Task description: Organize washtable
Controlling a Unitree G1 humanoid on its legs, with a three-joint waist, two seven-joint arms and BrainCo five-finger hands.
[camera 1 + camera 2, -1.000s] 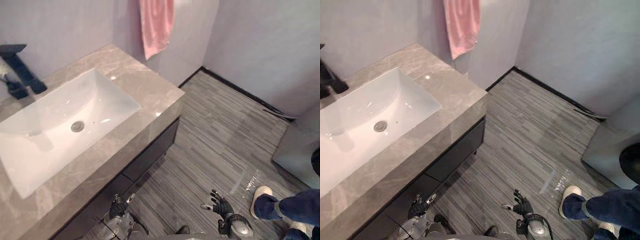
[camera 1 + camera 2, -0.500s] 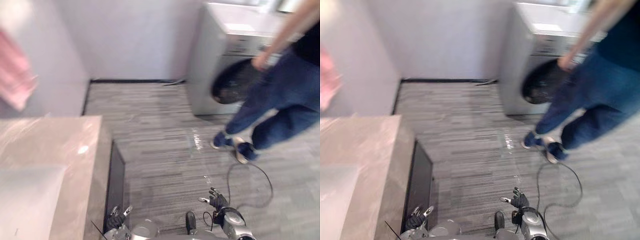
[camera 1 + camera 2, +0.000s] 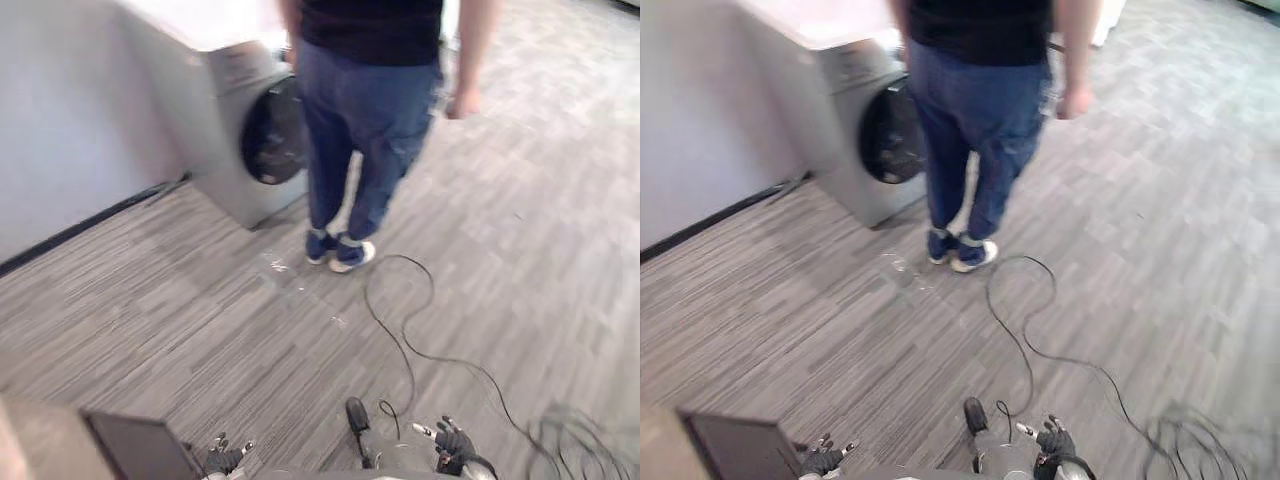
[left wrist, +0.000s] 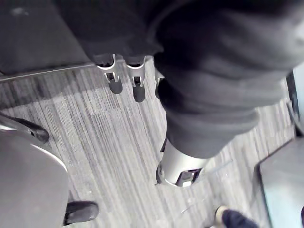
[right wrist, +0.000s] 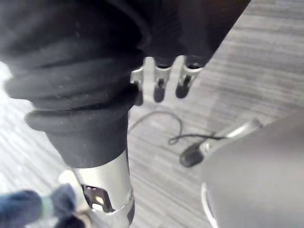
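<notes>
1. Loosely spread, the left hand (image 3: 222,459) hangs low over the grey plank floor (image 3: 150,300), its fingers (image 4: 114,80) straight and holding nothing.
2. The right hand (image 3: 452,443) is spread too, with its fingers apart and empty, well apart from the left hand.
3. The washtable (image 3: 135,447) shows as a dark cabinet corner just beside the left hand, on its outer side.
4. A washing machine (image 3: 215,120) stands far ahead of the left hand; what lies behind its dark round door (image 3: 272,132) cannot be told.
5. A person (image 3: 370,110) in blue trousers stands just beside that machine, far ahead of both hands.
</notes>
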